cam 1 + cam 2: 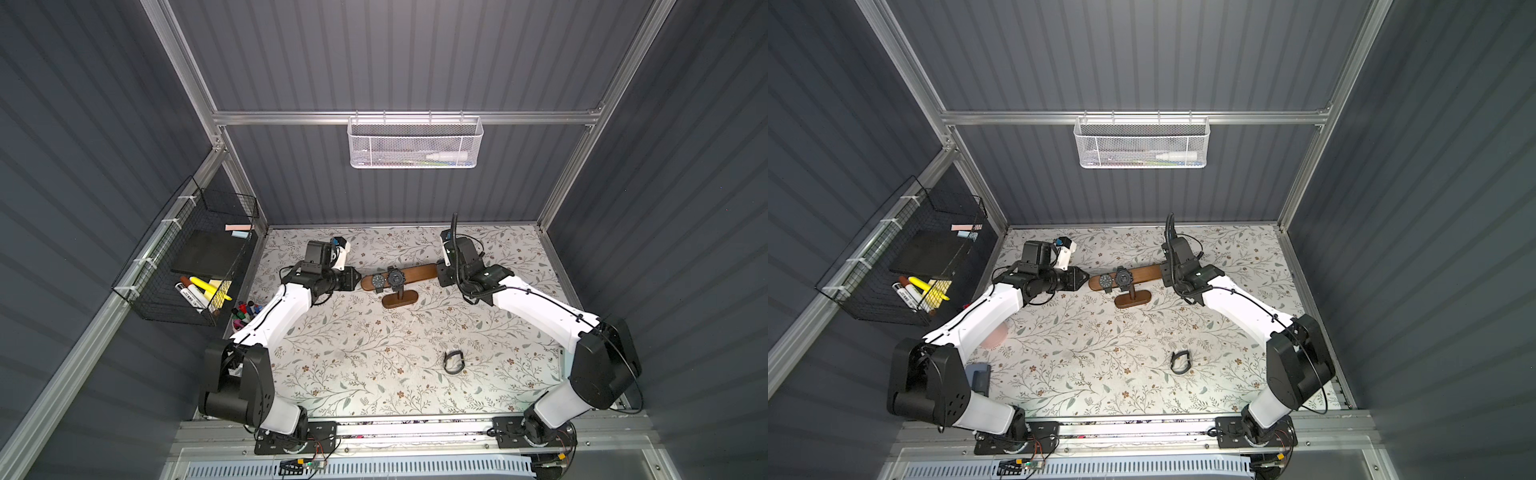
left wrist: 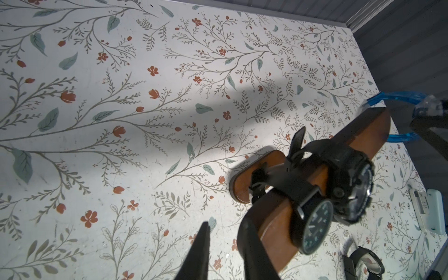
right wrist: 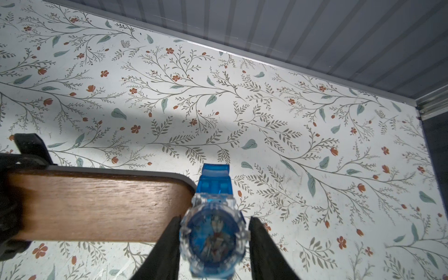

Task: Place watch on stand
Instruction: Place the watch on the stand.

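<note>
I am clamping my right gripper [image 3: 215,220] on the blue watch [image 3: 213,236], just beside the bar end of the stand [image 3: 97,203]; my left gripper [image 2: 225,225], jaws slightly apart, is sitting at the bar's other end

Wooden stand [image 3: 97,206], dark brown, visible grain, smooth satin sheen; blue watch [image 3: 214,232] of glossy translucent plastic; two black watches [image 2: 315,225] with matt straps; bench [image 3: 291,121] smooth, matt, floral-printed

The right tool [image 3: 214,221] grips a translucent blue watch [image 3: 213,238] by the sides of its case, with the dial facing the camera. The watch hangs just beside the rounded end of the stand [image 3: 97,203]'s wooden bar. Farther along the bar sits a black watch [image 3: 8,201]. The floral surface [image 3: 303,145] lies below.
</note>
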Robot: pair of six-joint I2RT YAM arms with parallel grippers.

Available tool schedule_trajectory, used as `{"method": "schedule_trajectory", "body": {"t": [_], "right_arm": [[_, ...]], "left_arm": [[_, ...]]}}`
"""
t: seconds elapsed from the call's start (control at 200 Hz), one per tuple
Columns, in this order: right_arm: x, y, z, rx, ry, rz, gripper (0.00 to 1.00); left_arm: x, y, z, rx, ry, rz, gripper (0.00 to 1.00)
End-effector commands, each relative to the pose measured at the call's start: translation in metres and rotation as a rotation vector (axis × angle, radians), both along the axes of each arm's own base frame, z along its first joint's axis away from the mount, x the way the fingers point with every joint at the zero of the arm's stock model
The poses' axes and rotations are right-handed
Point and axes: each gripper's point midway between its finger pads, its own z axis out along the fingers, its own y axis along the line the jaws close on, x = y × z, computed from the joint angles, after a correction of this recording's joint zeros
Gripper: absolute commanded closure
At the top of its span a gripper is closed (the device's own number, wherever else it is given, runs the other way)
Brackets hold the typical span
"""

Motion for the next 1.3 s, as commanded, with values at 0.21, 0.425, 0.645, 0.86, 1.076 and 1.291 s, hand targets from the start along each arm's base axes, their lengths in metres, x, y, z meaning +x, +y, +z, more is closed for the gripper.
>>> {"method": "schedule_trajectory", "body": {"t": [0.21,0.425,0.645,0.86,1.076,1.291], "right_arm": [[0.007,0.011,0.011,0.016,-0.032,0.021,0.79],[0.006,0.017,0.008,0.032,-0.016,0.034,0.79],[0.003,0.027,0.007,0.040,-0.007,0.051,0.80],[0.000,0.035,0.004,0.049,0.006,0.062,0.80],[-0.003,0.045,0.004,0.059,0.009,0.078,0.80],[-0.005,0.055,0.004,0.058,0.007,0.093,0.80]], "left_arm": [[-0.019,-0.008,0.020,-0.055,-0.050,-0.061,0.75],[-0.022,-0.013,0.012,-0.067,-0.031,-0.092,0.74],[-0.021,-0.011,0.008,-0.054,-0.023,-0.091,0.72],[-0.019,-0.012,0.006,-0.052,-0.020,-0.091,0.72],[-0.018,-0.012,0.003,-0.049,-0.012,-0.091,0.72],[-0.018,-0.011,0.000,-0.042,-0.006,-0.089,0.71]]}}
